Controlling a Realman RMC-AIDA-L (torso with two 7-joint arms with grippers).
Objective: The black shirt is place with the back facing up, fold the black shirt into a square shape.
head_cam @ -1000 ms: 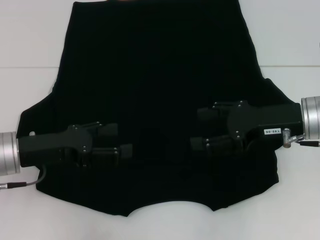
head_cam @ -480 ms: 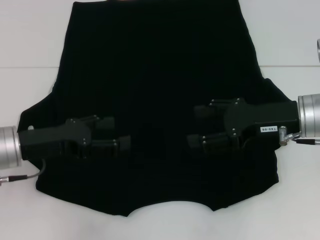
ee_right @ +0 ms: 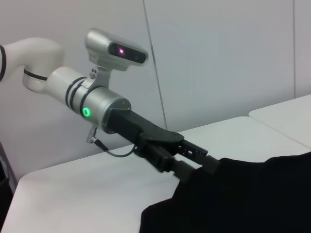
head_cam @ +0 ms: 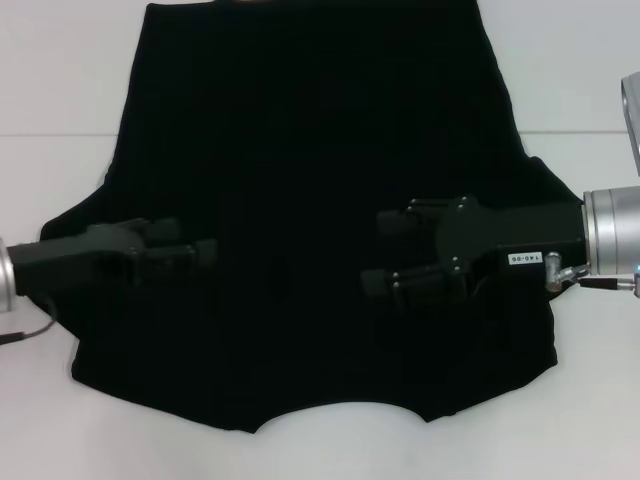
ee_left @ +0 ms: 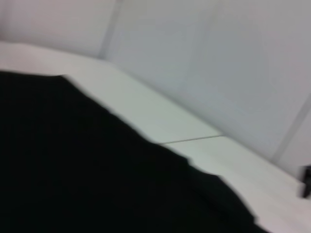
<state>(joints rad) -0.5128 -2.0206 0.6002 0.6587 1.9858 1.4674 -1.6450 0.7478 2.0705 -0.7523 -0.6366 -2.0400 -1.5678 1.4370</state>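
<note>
black shirt (head_cam: pixel 310 150) flat beneath both hands

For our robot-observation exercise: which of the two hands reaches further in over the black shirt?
The right hand: it lies well inside the black shirt, nearer its middle, fingers apart, while the left hand sits closer to the shirt's left sleeve edge.

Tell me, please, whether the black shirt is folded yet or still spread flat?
Still spread: in the head view the black shirt lies flat on the white table, both sleeves out, no fold visible.
</note>
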